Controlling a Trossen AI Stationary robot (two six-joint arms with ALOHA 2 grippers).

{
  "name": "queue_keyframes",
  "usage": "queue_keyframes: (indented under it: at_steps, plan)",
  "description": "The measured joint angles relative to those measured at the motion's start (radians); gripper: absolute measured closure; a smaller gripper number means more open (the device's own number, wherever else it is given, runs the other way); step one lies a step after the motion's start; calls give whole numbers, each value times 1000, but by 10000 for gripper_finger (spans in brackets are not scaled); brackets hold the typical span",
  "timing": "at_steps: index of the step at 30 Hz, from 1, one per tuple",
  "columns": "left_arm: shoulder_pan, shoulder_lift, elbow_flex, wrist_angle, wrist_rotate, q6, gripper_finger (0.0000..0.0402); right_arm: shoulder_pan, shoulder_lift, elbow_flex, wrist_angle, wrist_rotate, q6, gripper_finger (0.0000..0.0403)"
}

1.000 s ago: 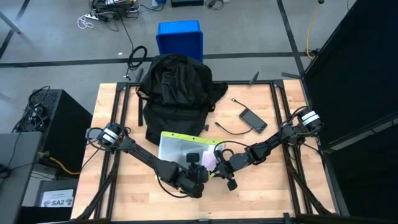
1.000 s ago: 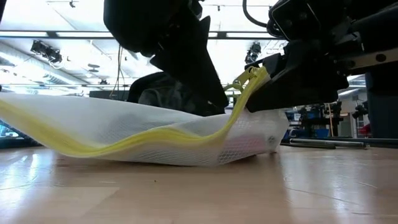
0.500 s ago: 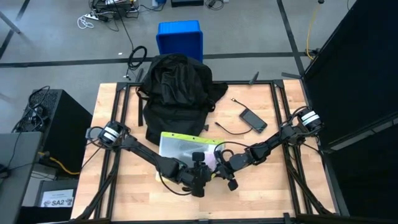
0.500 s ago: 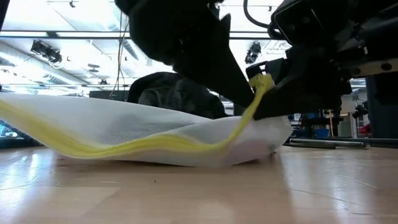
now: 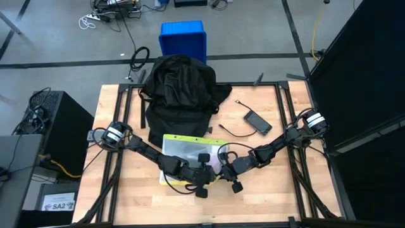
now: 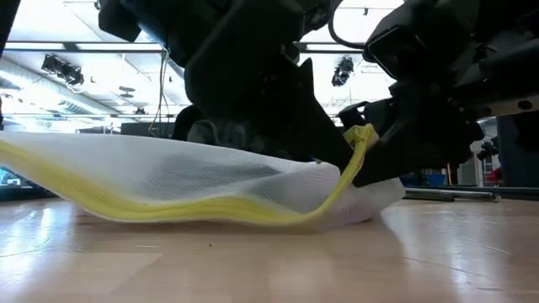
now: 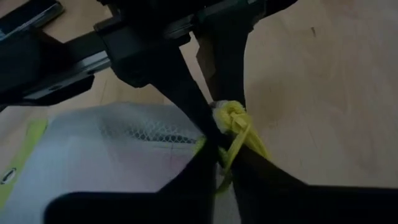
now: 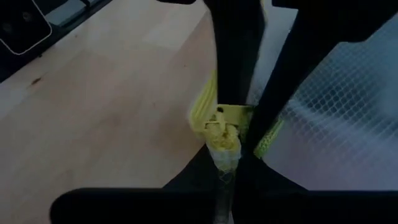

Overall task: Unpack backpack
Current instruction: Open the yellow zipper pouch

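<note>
Wooden table [image 5: 266, 183] holds everything. Both grippers pinch the mesh pouch's [image 5: 183, 151] yellow zipper: left gripper [image 7: 217, 146] on the edge, right gripper [image 8: 231, 146] on the knotted pull. Tugging crooked could jam it. Backpack [image 5: 178, 88] sits just behind.

— Is any writing legible anywhere?
— Only one bit: a white label [image 5: 58, 205] on the floor at the near left, beside the table [image 5: 288, 190], reads "SA2"
— Anything on the backpack [image 5: 179, 88]?
— No lettering on it can be made out from above
— And the phone [image 5: 258, 122] on the right?
— Its face is dark, with nothing readable
</note>
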Motion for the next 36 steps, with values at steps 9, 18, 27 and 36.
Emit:
queue_keyframes:
  at_steps: [9,18,27,36]
  plan:
    - [4,-72,2,-234,-100,6,401,-4,-1,4,3,17,70,392]
    - [-27,-150,2,-315,-114,-3,401,12,-8,2,49,-6,83,375]
    - [-53,-151,2,-329,-108,-44,401,15,-20,3,61,-11,83,361]
    - [-70,-151,29,-431,-102,-87,401,14,-115,2,31,-49,101,357]
